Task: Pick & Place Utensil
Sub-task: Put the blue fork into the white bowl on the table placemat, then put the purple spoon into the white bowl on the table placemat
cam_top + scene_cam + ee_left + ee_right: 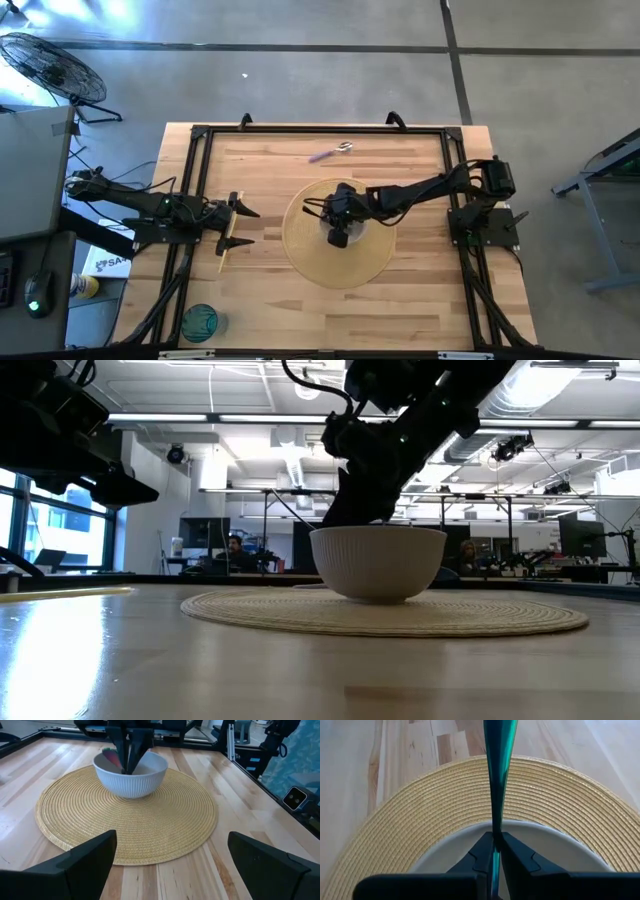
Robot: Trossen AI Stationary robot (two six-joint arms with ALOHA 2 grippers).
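Observation:
A white ribbed bowl (378, 565) (131, 782) stands on a round woven mat (340, 265) (135, 825) in the middle of the table. My right gripper (338, 235) (129, 765) (495, 840) points down into the bowl, shut on a thin teal utensil (497, 770). In the left wrist view the utensil's coloured end (111, 756) shows above the bowl's rim; its lower end is hidden by the bowl's wall. My left gripper (243, 226) (170, 860) waits open at the table's left side, facing the mat. A spoon with a purple handle (330, 153) lies near the far edge. My right gripper pinches the teal utensil by its narrow stem (495, 827) between the two fingers, coming from above and pointing down into the bowl. The utensil runs on past the fingertips, edge-on, and widens toward its free end. Whether its lower part rests on the bowl cannot be seen.
A blue-green round object (200, 322) stands near the table's near left corner. A pale flat strip (226, 250) lies beside the left gripper. A black frame (200, 135) runs around the table. Bare wood lies to the left of and nearer than the mat.

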